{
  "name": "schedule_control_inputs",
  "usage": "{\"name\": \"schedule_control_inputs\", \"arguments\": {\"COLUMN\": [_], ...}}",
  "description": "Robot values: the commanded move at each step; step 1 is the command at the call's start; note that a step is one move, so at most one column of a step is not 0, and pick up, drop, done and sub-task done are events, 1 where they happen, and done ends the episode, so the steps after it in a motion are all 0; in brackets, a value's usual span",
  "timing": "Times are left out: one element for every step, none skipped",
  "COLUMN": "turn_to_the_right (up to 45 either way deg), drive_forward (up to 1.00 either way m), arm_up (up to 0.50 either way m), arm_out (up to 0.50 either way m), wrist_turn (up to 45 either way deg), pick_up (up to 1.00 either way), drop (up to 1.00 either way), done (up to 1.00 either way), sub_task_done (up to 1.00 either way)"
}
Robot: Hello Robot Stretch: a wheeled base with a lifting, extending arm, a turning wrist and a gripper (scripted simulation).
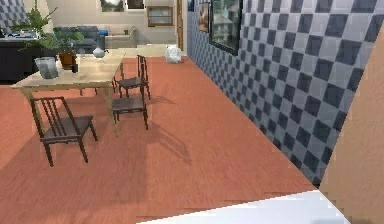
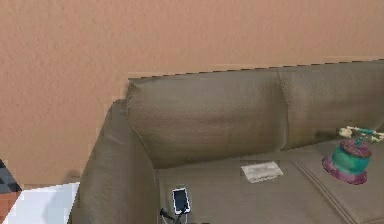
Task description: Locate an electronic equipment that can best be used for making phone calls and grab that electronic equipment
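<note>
Though its hold unclear, hand (image 2: 165, 215) near phone (image 2: 181, 201) on sofa (image 2: 222, 120)

The sofa (image 2: 220, 110) is covered in matt olive-brown cloth, smooth and creased softly at the seams. On its seat, at the arm side view's six o'clock, the phone (image 2: 181, 201) has a glossy dark screen in a white frame. At two o'clock from it lies a flat white sheet (image 2: 262, 172), paper-like and matt. The tan wall (image 2: 80, 60) looks faintly grainy. In the forward view the table (image 1: 90, 70) is pale wood, the chairs (image 1: 65, 125) dark wood, the floor (image 1: 200, 150) matt red, and the checked wall (image 1: 300, 80) smooth grey tile.
</note>
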Motion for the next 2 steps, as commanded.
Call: {"name": "schedule_control_inputs", "arguments": {"turn_to_the_right": [0.0,0.0], "drive_forward": [0.0,0.0], "arm_up": [0.0,0.1], "arm_out": [0.0,0.0], "wrist_turn": [0.0,0.0], "pick_up": [1.0,0.0], "drop": [0.0,0.0], "done": [0.0,0.0], "sub_task_done": [0.0,0.0]}}
